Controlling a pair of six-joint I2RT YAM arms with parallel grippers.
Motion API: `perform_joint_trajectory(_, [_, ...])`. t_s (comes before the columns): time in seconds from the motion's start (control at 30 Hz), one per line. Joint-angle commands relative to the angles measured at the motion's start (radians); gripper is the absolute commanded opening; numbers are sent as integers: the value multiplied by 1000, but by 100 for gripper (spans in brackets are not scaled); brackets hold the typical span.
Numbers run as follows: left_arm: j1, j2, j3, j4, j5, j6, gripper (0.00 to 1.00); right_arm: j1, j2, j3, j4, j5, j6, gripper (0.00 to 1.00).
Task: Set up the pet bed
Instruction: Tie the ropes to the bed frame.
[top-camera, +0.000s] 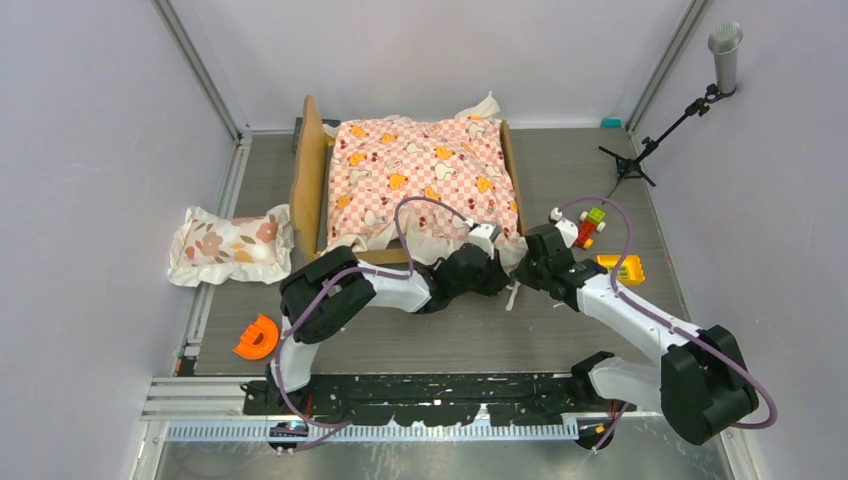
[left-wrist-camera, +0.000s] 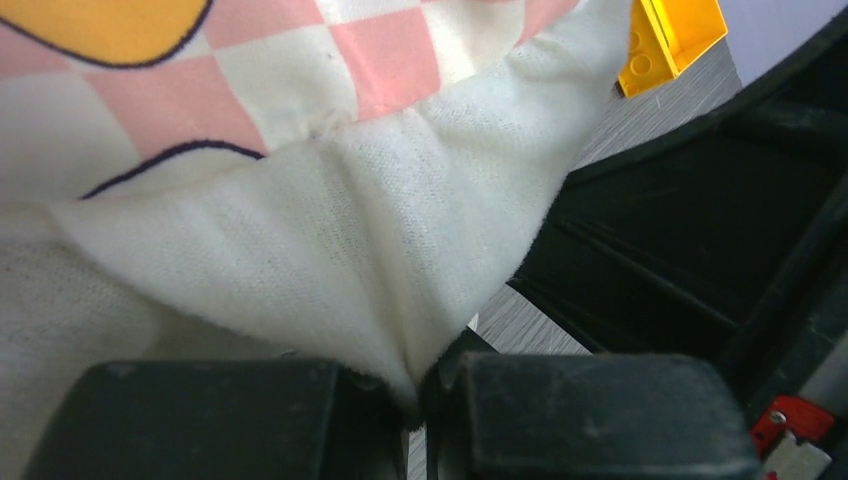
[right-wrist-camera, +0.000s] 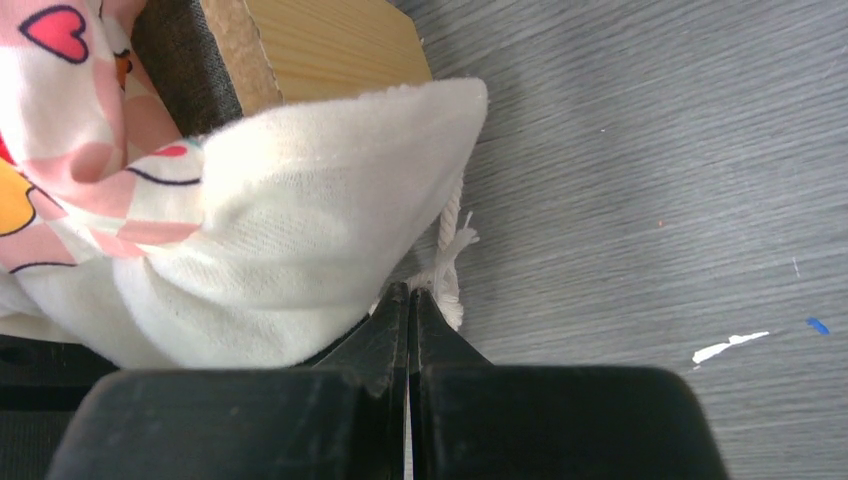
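The pet bed (top-camera: 308, 185) stands at the back middle, its tan wavy headboard on the left. A pink-checkered sheet (top-camera: 420, 175) covers its top. My left gripper (top-camera: 487, 240) is at the bed's near right corner, shut on the sheet's white ruffle (left-wrist-camera: 330, 250). My right gripper (top-camera: 535, 252) sits just to the right of it, low over the table. Its jaws are shut (right-wrist-camera: 410, 295), their tips against a frayed white cord (right-wrist-camera: 450, 240) that hangs from the sheet's corner (right-wrist-camera: 280, 250). Above that corner show the wooden frame's corner (right-wrist-camera: 320, 50) and the dark mattress edge (right-wrist-camera: 185, 70).
A floral ruffled pillow (top-camera: 230, 245) lies left of the bed. An orange curved piece (top-camera: 257, 338) lies near the left arm's base. A yellow block (top-camera: 622, 268) and a red-green toy (top-camera: 590, 225) lie right of the grippers. A tripod stand (top-camera: 650, 145) is at the back right.
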Motion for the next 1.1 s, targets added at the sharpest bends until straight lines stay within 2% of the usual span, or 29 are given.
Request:
perform_joint_trajectory(0.0, [-2, -53, -15, 53, 15, 12, 5, 3, 27, -15, 122, 36, -10, 1])
perform_joint_trajectory(0.73, [-3, -57, -28, 73, 31, 22, 5, 1, 199, -22, 224, -103, -17, 1])
perform_joint_trajectory(0.87, [-3, -54, -29, 72, 27, 21, 5, 1, 217, -24, 221, -125, -13, 5])
perform_joint_trajectory(1.07, [-2, -53, -27, 62, 21, 23, 12, 2, 251, -13, 188, -132, -11, 7])
